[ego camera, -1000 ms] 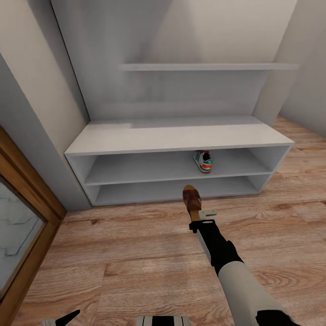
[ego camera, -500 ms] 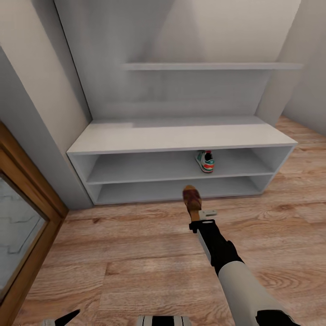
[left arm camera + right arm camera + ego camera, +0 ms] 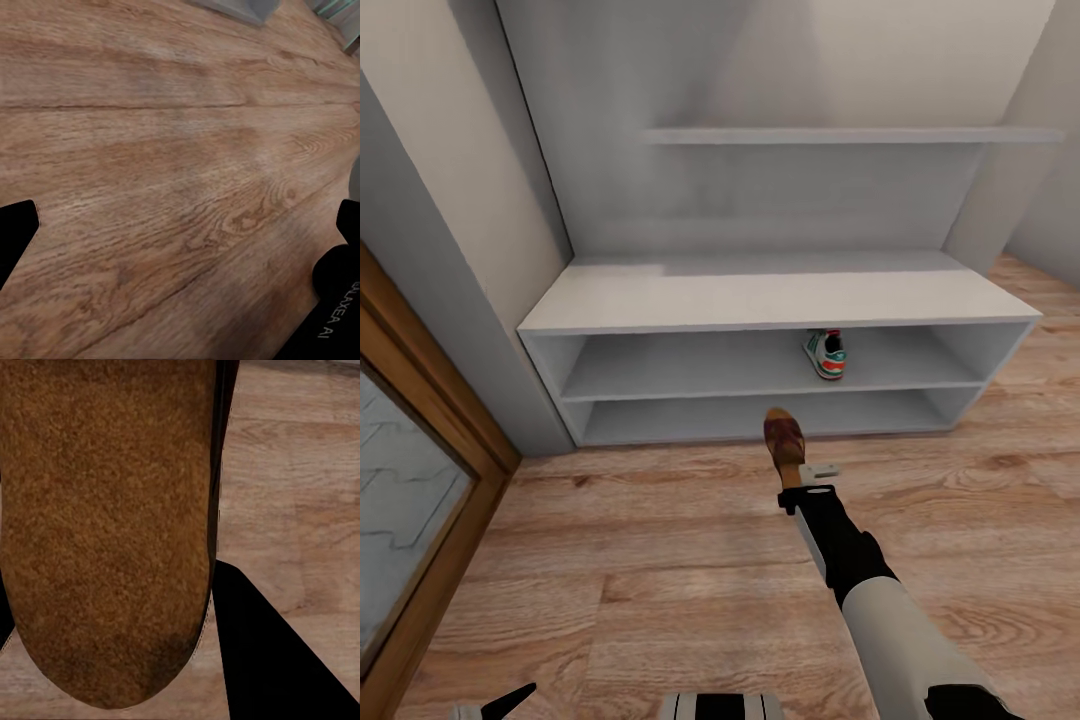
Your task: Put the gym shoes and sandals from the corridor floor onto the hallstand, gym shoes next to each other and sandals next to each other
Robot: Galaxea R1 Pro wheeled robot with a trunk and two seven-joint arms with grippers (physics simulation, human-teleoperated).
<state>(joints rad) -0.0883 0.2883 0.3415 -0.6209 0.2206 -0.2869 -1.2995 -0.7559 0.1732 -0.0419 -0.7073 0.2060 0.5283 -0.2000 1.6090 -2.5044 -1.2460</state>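
In the head view my right gripper [image 3: 796, 474] is shut on a brown sandal [image 3: 783, 440], held toe-forward above the corridor floor [image 3: 660, 540], just short of the hallstand [image 3: 760, 300]. One gym shoe [image 3: 826, 354] stands in the hallstand's upper open row, right of centre, heel toward me. The right wrist view looks onto the sandal's tan footbed [image 3: 105, 525], with a black finger [image 3: 270, 660] beside it. My left gripper [image 3: 180, 255] hangs open over bare floor planks, its fingers [image 3: 15, 232] far apart. The other gym shoe and the other sandal are out of view.
A wood-framed glass door [image 3: 400, 480] runs along the left, with a grey wall [image 3: 450, 250] beyond it meeting the hallstand's left end. An upper shelf [image 3: 840, 135] juts from the tall back panel. The lower shelf row [image 3: 760, 415] holds nothing.
The whole head view has shifted: the hallstand now sits a little larger and further right, so the camera moved. The right arm keeps the sandal in the same pose.
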